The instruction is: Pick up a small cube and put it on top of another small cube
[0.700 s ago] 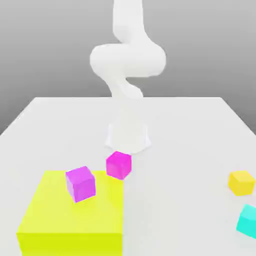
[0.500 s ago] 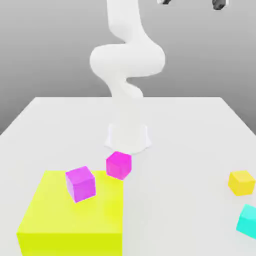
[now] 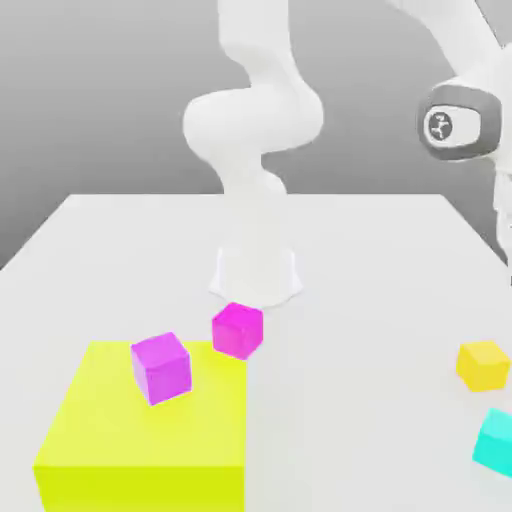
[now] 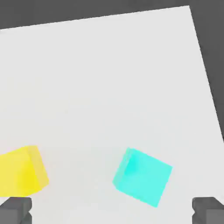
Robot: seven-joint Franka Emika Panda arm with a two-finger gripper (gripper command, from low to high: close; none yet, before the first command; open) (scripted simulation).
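1. Nearest on the exterior view's left is the big yellow block [image 3: 145,425], flat and wide, matte, with crisp edges. A purple-ish cube [image 3: 161,367] sits on its top, tilted a bit.

2. Nearest on the exterior view's right, the cyan cube [image 3: 495,440] is half cut off by the frame. The hand view shows it as a plain smooth box, turned at an angle to the table's edge.

3. Just beyond it, the small orange-yellow cube [image 3: 484,364] rests on the white table [image 3: 360,260], near the cyan one but not touching. This is the one to pick up, and nothing has hold of it.

4. Further back, left of centre, the pink cube [image 3: 238,330] is at the far right corner of the yellow block; can't tell whether they touch. It's the stacking target and its top is bare.

5. The gripper [image 4: 113,211] hangs high over the right side, looking down on the yellow and cyan cubes. Its fingers [image 4: 16,210] are spread wide apart, with nothing between them.

6. Farthest back, the arm's white base [image 3: 256,270] stands mid-table, rounded and glossy.

7. Progress, as I read it: basically square one. Lining up, descent, grab, carry and stacking are all left.
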